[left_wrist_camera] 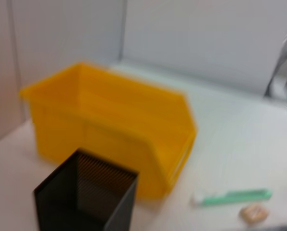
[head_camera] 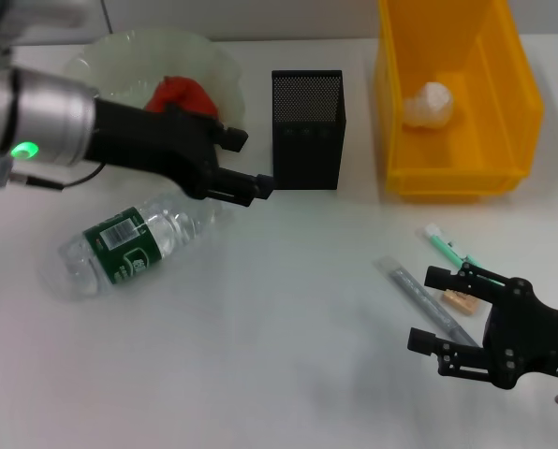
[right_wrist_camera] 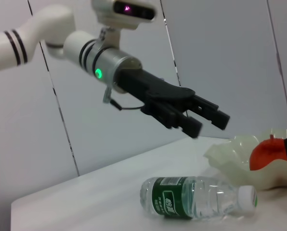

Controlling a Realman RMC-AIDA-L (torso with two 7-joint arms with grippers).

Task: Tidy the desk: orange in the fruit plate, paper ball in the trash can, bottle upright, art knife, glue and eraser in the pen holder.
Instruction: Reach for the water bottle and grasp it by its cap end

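A clear bottle (head_camera: 134,245) with a green label lies on its side at the left, also seen as the bottle (right_wrist_camera: 196,197). My left gripper (head_camera: 251,165) hangs open and empty above the table between the bottle's cap end and the black mesh pen holder (head_camera: 307,129). The orange (head_camera: 181,94) rests in the pale fruit plate (head_camera: 101,61). A paper ball (head_camera: 431,105) lies in the yellow trash can (head_camera: 457,178). My right gripper (head_camera: 431,310) stands open at the grey art knife (head_camera: 415,288) and tan eraser (head_camera: 462,301). The green glue (head_camera: 450,248) lies just beyond.
The left wrist view shows the trash can (left_wrist_camera: 110,115), pen holder (left_wrist_camera: 85,192), glue (left_wrist_camera: 232,196) and eraser (left_wrist_camera: 254,213). The right wrist view shows my left gripper (right_wrist_camera: 208,126), the plate (right_wrist_camera: 230,154) and the orange (right_wrist_camera: 268,154). Bare white table lies in the front middle.
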